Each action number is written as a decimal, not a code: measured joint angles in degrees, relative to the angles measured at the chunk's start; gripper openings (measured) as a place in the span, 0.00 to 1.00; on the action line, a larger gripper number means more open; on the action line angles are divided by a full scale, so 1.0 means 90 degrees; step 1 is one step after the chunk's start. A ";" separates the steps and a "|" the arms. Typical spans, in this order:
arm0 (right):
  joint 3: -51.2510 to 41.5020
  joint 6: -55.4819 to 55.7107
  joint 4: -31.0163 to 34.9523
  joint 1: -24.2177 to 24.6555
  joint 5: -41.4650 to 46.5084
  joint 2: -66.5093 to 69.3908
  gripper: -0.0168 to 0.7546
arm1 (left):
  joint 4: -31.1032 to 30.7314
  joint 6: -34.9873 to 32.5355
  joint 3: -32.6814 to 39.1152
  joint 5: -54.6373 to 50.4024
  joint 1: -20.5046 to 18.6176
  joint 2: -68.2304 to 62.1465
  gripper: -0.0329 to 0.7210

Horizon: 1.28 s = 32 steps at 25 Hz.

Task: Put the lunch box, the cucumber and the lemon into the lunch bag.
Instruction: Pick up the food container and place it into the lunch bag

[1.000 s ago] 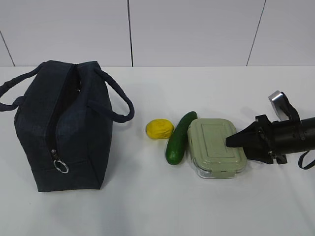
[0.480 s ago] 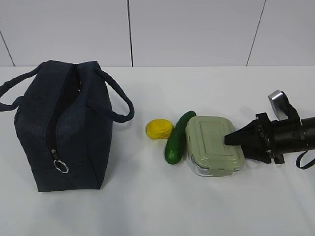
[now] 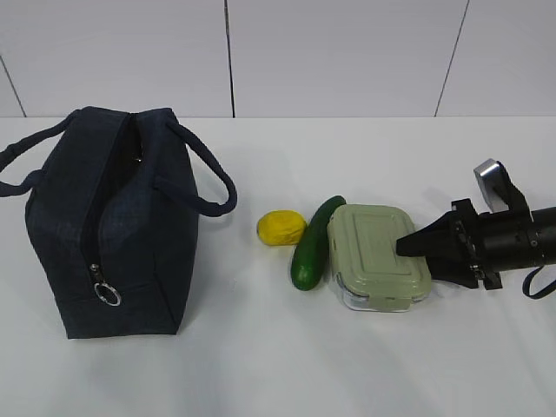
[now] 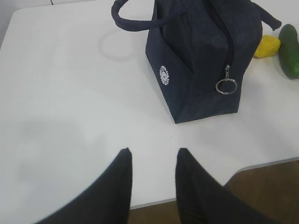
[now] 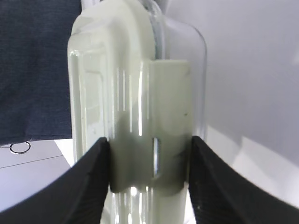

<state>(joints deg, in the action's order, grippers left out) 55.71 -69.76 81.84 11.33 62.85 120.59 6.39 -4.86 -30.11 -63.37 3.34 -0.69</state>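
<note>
The navy lunch bag (image 3: 113,226) stands at the left, its top zipper open. The yellow lemon (image 3: 281,228), the dark green cucumber (image 3: 313,245) and the lunch box (image 3: 373,252) with its sage-green lid lie side by side to the right of the bag. My right gripper (image 3: 404,248) comes in from the right and is shut on the box's right end. In the right wrist view the fingers (image 5: 93,177) press both sides of the box (image 5: 135,84) at its clip. My left gripper (image 4: 153,155) is open and empty over the table, in front of the bag (image 4: 201,56).
The bag's metal ring pull (image 3: 108,294) hangs at its near end and its two loop handles (image 3: 213,182) splay sideways. The table's front edge (image 4: 261,163) lies under my left gripper. The lemon (image 4: 267,45) and the cucumber (image 4: 289,44) show beyond the bag.
The lunch box shifted slightly left and up in the exterior view between one second and half a second ago, nudging the cucumber. Nothing has moved since.
</note>
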 joint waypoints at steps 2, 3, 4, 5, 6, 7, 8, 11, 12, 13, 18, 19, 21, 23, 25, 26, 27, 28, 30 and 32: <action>0.0000 0.0000 -0.0029 0.0000 0.0000 0.0000 0.51 | 0.0000 0.0000 0.0000 0.0000 0.0000 0.0000 0.34; 0.0000 0.0000 -0.0074 0.0000 0.0000 -0.0040 0.51 | 0.0000 0.0000 0.0000 0.0000 0.0000 0.0000 0.34; 0.0000 0.0000 -0.0130 0.0000 0.0000 -0.0088 0.51 | 0.0000 0.0000 0.0000 0.0000 0.0000 0.0000 0.34; 0.0000 0.0000 -0.0155 0.0000 0.0000 -0.0141 0.51 | 0.0000 0.0000 0.0000 0.0000 0.0000 0.0000 0.34; 0.0000 0.0000 -0.0170 0.0000 0.0000 -0.0214 0.51 | 0.0000 0.0000 0.0000 0.0000 0.0000 0.0000 0.34; 0.0000 0.0000 -0.0170 0.0000 0.0012 -0.0286 0.51 | 0.0000 0.0000 0.0000 0.0000 0.0000 0.0000 0.34; 0.0000 0.0000 -0.0170 0.0000 0.0025 -0.0334 0.51 | 0.0000 0.0000 0.0000 0.0000 0.0000 0.0000 0.34; 0.0000 0.0092 -0.0191 0.0000 0.0070 -0.0438 0.51 | 0.0000 0.0000 0.0000 0.0000 0.0000 0.0000 0.34; 0.0000 0.0136 -0.0184 0.0000 0.0080 -0.0450 0.51 | 0.0000 0.0000 0.0000 0.0000 0.0000 0.0000 0.34; 0.0000 0.0164 -0.0194 0.0000 0.0080 -0.0450 0.51 | 0.0000 0.0000 0.0000 0.0000 0.0000 0.0000 0.34; 0.0000 0.0266 -0.0285 0.0000 0.0080 -0.0631 0.51 | 0.0000 0.0000 0.0000 0.0000 0.0000 0.0000 0.34; 0.0000 0.0279 -0.0285 0.0000 0.0080 -0.0701 0.51 | 0.0000 0.0000 0.0000 0.0000 0.0000 0.0000 0.34; 0.0000 0.0318 -0.0300 0.0000 0.0080 -0.0837 0.51 | 0.0000 0.0000 0.0000 0.0000 0.0000 0.0000 0.34; 0.0000 0.0379 -0.0311 0.0000 0.0084 -0.0950 0.51 | 0.0000 0.0000 0.0000 0.0000 0.0000 0.0000 0.34; 0.0000 0.0455 -0.0311 0.0000 0.0110 -0.1066 0.51 | 0.0000 0.0000 0.0000 0.0000 0.0000 0.0000 0.34; 0.0000 0.0468 -0.0314 0.0000 0.0110 -0.1129 0.51 | 0.0000 0.0000 0.0000 0.0000 0.0000 0.0000 0.34; 0.0000 0.0503 -0.0325 0.0000 0.0110 -0.1196 0.51 | 0.0000 0.0000 0.0000 0.0000 0.0000 0.0000 0.34; 0.0000 0.0553 -0.0338 0.0000 0.0114 -0.1265 0.51 | 0.0000 0.0000 0.0000 0.0000 0.0000 0.0000 0.34; 0.0000 0.0629 -0.0337 0.0000 0.0124 -0.1401 0.51 | 0.0025 0.0000 0.0000 0.0000 0.0000 0.0000 0.34; 0.0000 0.0728 -0.0346 0.0000 0.0124 -0.1537 0.51 | 0.0136 0.0000 0.0000 0.0000 0.0000 0.0000 0.34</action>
<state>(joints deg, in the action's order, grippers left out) 55.71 -63.21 78.73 11.33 63.97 106.76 7.62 -4.86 -30.11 -63.37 3.34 -0.69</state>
